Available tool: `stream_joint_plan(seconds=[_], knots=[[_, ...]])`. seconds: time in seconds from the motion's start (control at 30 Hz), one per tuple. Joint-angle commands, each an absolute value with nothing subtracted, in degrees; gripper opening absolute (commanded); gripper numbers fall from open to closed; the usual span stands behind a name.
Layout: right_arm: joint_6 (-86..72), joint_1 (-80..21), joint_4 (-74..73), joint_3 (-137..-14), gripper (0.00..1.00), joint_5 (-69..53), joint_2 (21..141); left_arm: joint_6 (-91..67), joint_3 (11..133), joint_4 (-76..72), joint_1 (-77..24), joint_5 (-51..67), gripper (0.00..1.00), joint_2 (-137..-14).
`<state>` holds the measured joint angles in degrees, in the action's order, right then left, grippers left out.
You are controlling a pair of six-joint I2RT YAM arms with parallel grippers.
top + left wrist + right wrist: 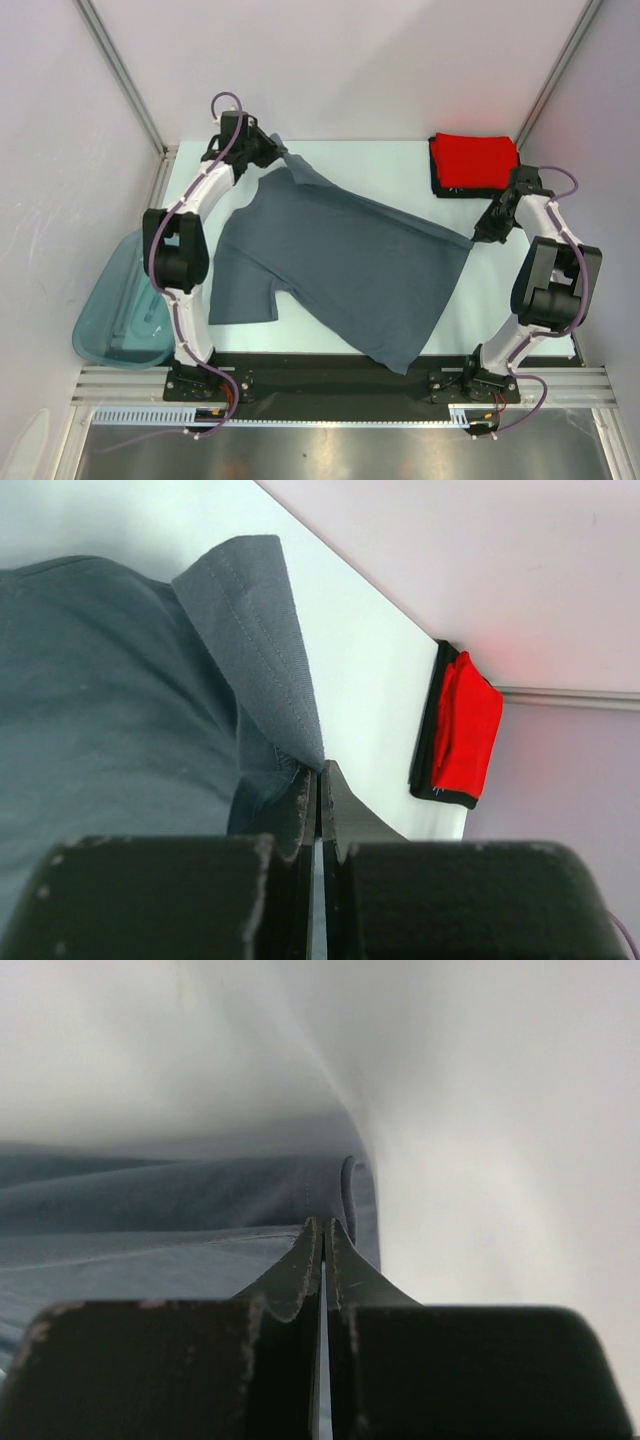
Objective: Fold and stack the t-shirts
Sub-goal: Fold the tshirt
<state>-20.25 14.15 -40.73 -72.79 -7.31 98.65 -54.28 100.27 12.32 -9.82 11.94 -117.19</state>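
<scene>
Across pale table [390,170], grey shirt [340,265] spans both jaws (corners pinched).

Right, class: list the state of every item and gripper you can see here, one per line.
blue-grey t-shirt: unfolded, spread out, pinched at two edges.
red t-shirt: folded, lying on the black one.
black t-shirt: folded, under the red one.
left gripper: shut on the blue-grey t-shirt.
right gripper: shut on the blue-grey t-shirt.
teal tub: off to the left, untouched.

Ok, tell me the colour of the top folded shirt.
Bright red shirt, best seen in the top view.
</scene>
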Motion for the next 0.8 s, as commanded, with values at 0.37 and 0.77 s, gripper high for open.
stream_joint_plan(seconds=[0.37, 0.77], knots=[[-21.53, 10.20, -42.45, -63.81, 0.00, -9.49, 92.20, -50.10, 84.82, 8.44, -7.82, 11.43, 0.00, -102.23], [-22.67, 9.76, -43.33, -59.16, 0.00, -12.21, 89.91, -48.34, 77.09, 8.53, -6.24, 11.07, 0.00, -98.62]])
